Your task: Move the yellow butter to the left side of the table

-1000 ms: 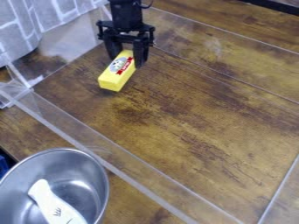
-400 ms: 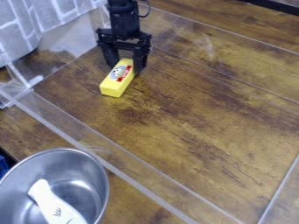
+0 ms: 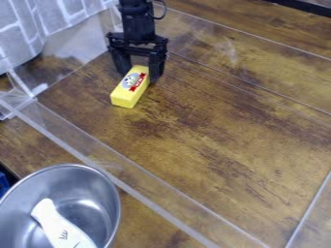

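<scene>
Tool [image 3: 138, 70] open around far end of yellow butter [image 3: 130, 87]. Lift straight up, gently, so butter stays on counter [image 3: 195, 126].

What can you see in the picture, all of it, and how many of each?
butter block: one, yellow with a red and white label, on the table at the gripper
table: one, brown wood, under everything
bowl: one, silver, bottom left corner
thing in the bowl: one, white, leaning inside it
clear edging: see-through strips, along the table
cloth-like thing: one, whitish grey, top left
dark blue thing: one, left edge, mostly cut off
robot gripper: one, black, top, over the butter's far end
</scene>
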{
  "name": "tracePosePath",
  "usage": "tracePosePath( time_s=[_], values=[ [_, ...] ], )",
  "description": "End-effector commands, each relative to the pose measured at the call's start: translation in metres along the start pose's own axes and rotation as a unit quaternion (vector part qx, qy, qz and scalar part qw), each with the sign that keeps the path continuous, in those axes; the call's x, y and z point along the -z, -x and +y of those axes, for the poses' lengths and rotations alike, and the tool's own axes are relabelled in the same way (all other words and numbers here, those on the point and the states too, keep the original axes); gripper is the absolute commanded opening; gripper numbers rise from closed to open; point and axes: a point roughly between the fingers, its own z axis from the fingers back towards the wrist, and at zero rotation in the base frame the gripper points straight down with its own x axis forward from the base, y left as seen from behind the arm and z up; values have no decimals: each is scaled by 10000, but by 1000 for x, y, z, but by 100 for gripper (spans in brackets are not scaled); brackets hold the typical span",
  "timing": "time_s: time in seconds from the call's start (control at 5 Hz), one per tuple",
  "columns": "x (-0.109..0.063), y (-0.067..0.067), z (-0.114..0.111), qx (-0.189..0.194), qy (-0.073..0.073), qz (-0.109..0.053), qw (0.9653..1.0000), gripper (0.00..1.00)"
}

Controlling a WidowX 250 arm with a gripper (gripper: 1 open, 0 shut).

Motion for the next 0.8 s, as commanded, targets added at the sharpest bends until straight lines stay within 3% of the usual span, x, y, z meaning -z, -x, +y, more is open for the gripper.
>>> tracePosePath(
  time_s=[0.0,0.6],
  values=[
    [-44,-7,3,-37,-17,-565,9984,100],
    [-54,-5,-2,-17,59,-627,9980,100]
  ],
)
